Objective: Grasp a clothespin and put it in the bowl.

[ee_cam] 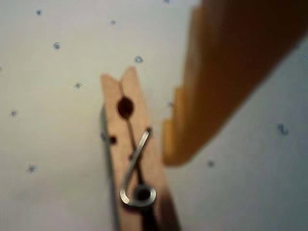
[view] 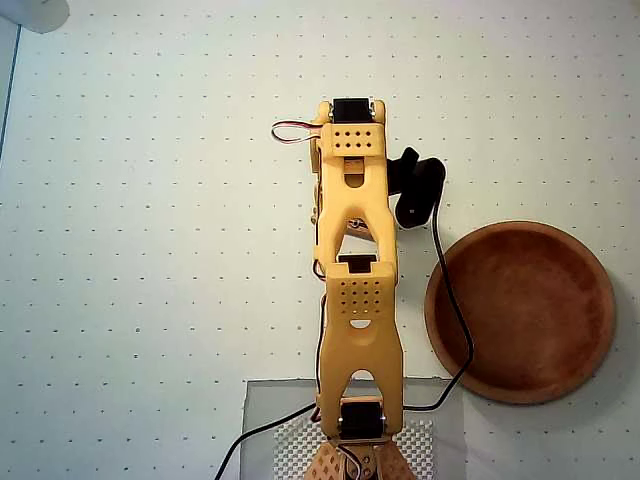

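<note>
In the wrist view, the clothespin [ee_cam: 137, 163] is lying flat on the dotted white table [ee_cam: 53, 144], just left of one orange finger [ee_cam: 211, 91] of the hand; I cannot tell if the hand is open or closed. In the overhead view, the bowl [view: 520, 312] is sitting empty to the right of the arm [view: 355, 270], which is covering the clothespin.

Open table [view: 150, 250] surrounds bowl [view: 520, 312]; clothespin [ee_cam: 130, 144] perhaps unobstructed.

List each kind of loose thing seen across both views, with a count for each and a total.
Clothespin: 1
Bowl: 1
Total: 2
</note>
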Motion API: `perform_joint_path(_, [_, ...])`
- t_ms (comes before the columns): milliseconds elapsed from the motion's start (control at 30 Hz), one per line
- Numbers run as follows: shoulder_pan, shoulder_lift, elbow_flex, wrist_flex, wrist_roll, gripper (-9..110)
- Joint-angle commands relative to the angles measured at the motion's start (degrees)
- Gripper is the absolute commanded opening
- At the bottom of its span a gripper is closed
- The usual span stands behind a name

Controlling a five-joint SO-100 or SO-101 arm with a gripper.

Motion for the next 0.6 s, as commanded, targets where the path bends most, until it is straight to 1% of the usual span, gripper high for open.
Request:
perform_joint_path(0, [0.35,1.58,-0.97,0.88,-0.97,29])
perform_joint_path(567, [2.99,1.05,-1.05,0.35,-1.05,29])
